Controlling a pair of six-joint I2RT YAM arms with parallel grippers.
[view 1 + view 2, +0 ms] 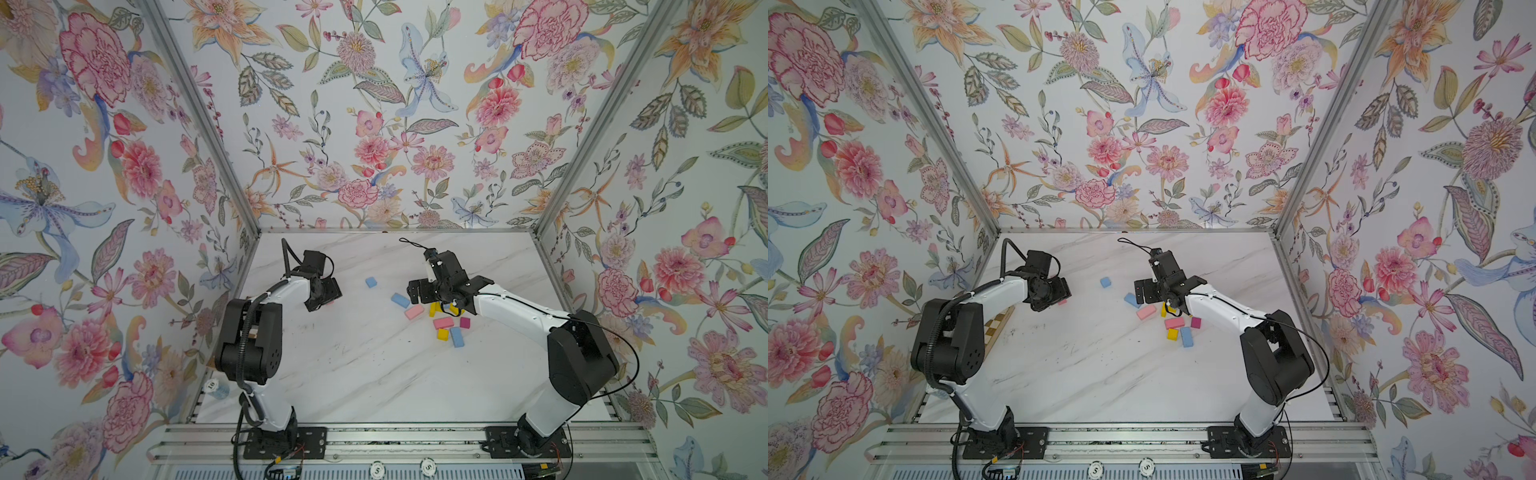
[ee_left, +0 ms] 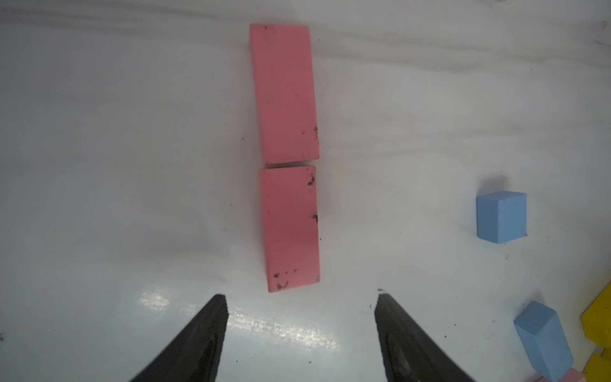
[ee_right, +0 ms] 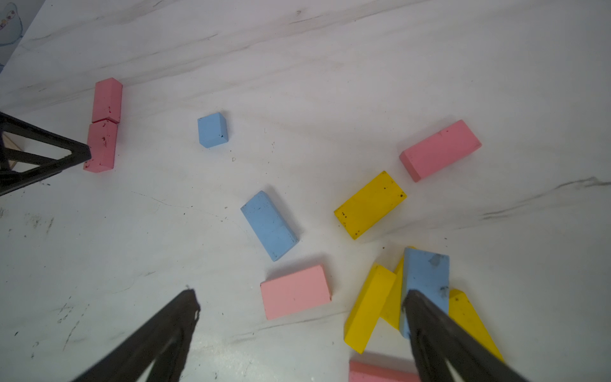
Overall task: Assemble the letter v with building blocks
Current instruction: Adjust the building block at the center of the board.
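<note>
I am hovering the left gripper [image 2: 300, 295] low over the table [image 1: 374, 374], its jaws standing partly apart and gripping nothing. Just beyond its fingertips 2 pink blocks are lying flat, left of the table's centre: the tip-side pink block [image 2: 291, 228] and the outer pink block [image 2: 284, 92], butted end to end in 1 almost straight line. I am reading that line as 1 stroke of the V. A thin wedge of gap is showing at the joint, so I am judging it best to lift this arm straight up and not sweep sideways, so that neither finger nudges the line.

The right gripper [image 3: 301, 294] is hanging wide open and empty over the loose pile right of centre. 1 finger is crossing in front of a leaning blue block [image 3: 426, 281] propped on yellow blocks [image 3: 368, 307]; I cannot tell whether it is touching. I am planning to skip that tangle and take the pale pink oblong [image 3: 295, 291] lying flat between the jaws, turning the wrist so they close across its narrower width. A blue cube [image 1: 371, 282] is sitting between pile and stroke, so I am routing the carry around it. I am aiming the other stroke to meet the pink line at 1 end, angled away.
</note>
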